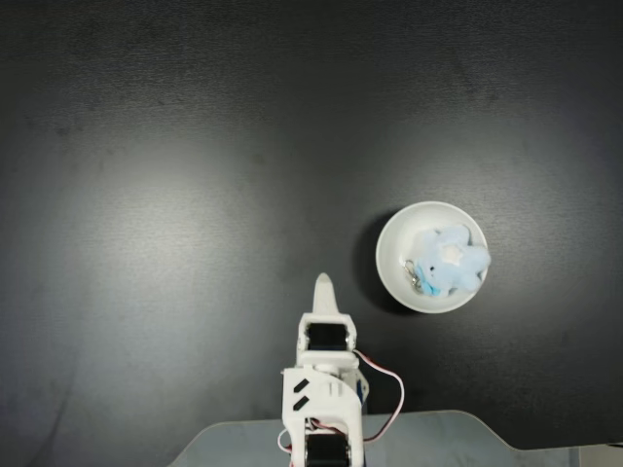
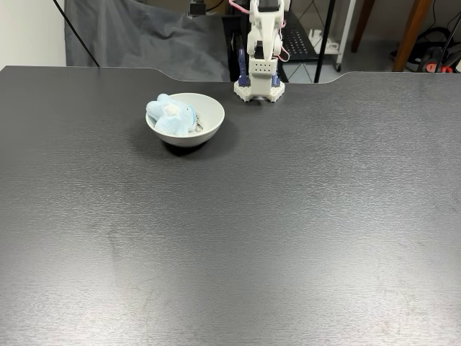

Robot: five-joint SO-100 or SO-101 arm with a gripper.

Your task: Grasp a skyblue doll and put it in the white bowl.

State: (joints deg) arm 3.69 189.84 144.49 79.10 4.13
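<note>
A dark, matte black table (image 1: 195, 195) takes up most of both fixed views. Your landmark is the white bowl (image 1: 401, 277), a plain glossy round dish. In the view from above it sits right of centre; in the view from across the table (image 2: 209, 108) it sits left of the arm's base.

The skyblue doll (image 1: 450, 259) lies inside the bowl — a fluffy pale-blue plush with rounded lobes and a white patch. It leans toward the bowl's far-right wall in the view from above, one lobe riding just over the rim, and its small metal clip (image 1: 419, 277) rests on the bowl's inner floor. From across the table, the doll (image 2: 171, 116) fills the left half of the bowl.

The gripper (image 1: 323, 292) is to the lower left of the bowl in the view from above, apart from it and touching nothing. The fingers look drawn together into one narrow white point and carry nothing, though the angle hides any slim gap.

Judging from this, the placement looks done — what remains for you is a clean retreat. Keep the arm moving away from the bowl, not across it, so no link clips the rim and tips the doll out. That overhanging lobe is the weak spot; a light knock could unseat it. Fold the arm back toward its base (image 2: 258, 85) slowly.
</note>
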